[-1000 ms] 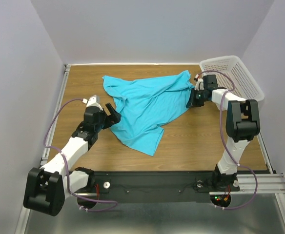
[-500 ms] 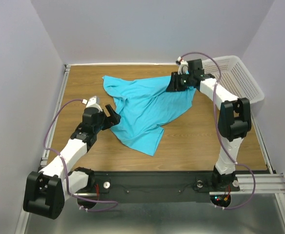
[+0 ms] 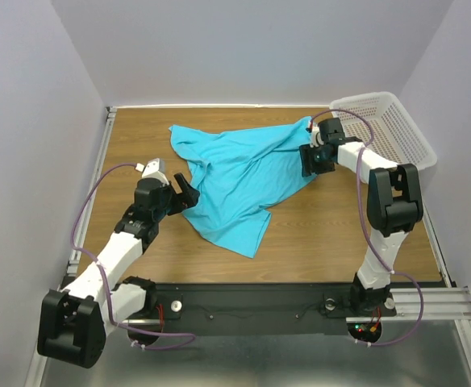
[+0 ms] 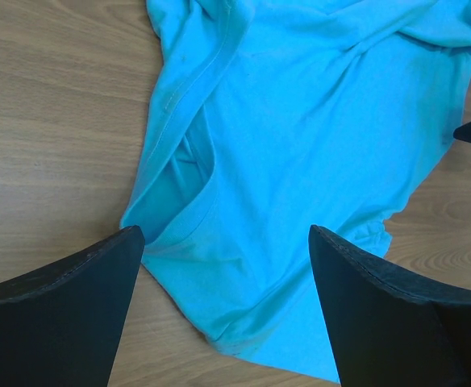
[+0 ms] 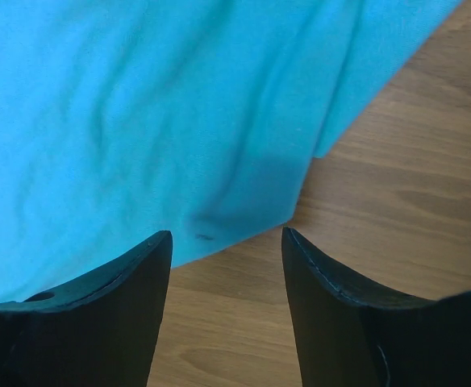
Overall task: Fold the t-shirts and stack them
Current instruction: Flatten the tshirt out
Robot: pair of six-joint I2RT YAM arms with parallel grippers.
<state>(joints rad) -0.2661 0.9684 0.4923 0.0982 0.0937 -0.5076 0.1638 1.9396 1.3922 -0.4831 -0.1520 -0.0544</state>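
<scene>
My worry is the grab itself. The shirt [image 3: 243, 179] lies rumpled and twisted on the table [image 3: 340, 230], not flat, so any pinch I make may catch two layers instead of one. Under my left gripper [image 4: 223, 235] the fabric is doubled over along a hem band, and closing there would likely trap the fold and drag it tighter when I pull. On the other side my right gripper [image 5: 227, 234] sits just at the cloth's edge. A shallow bite there could slip off this thin cotton, or miss and scrape the wood. If the two sides pull unevenly, I expect the shirt to skew rather than spread. The basket [image 3: 397, 121] stands just behind my right arm, and a wide swing back could knock it.

Both grippers are spread apart and hold nothing. The left is opened wide.

The shirt lies between my two grippers, in the middle of the table. From my left gripper it sits below and ahead, with a lower corner of it between the fingers and bare wood off to the left. From my right gripper it fills the space ahead and to the left. Its edge crosses right at the fingertips, with bare wood to the right and under the gap. I see only this one shirt, and no fold is made yet.
</scene>
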